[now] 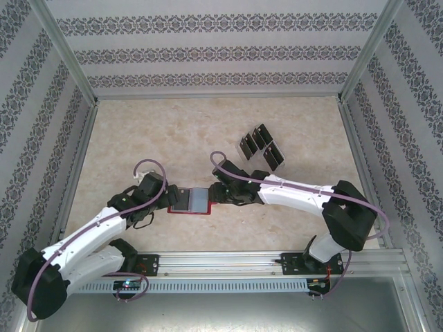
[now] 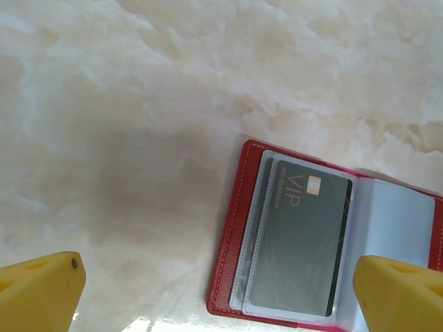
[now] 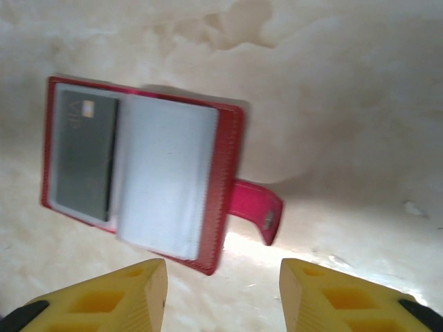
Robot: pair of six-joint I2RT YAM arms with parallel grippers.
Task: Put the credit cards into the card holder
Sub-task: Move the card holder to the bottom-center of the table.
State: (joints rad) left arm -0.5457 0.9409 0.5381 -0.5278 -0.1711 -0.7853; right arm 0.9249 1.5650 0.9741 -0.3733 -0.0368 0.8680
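Card holder (image 1: 190, 200) lies open by the near edge of the tabletop (image 1: 138, 131), between the wide-spread left gripper (image 2: 218, 294) and the part-spread right gripper (image 3: 223, 294), both empty. Credit cards (image 1: 261, 146) lie toward the far right corner. Risk: unpinned, the holder may slide during insertion. Bare room lies beyond and left.

The card holder (image 3: 223, 180) is red. Its card (image 2: 301, 242) is dark grey. The table (image 2: 138, 104) is creamy marble.

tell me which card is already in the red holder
The dark VIP card, tucked inside the open card holder; the other credit cards lie loose, away from it.
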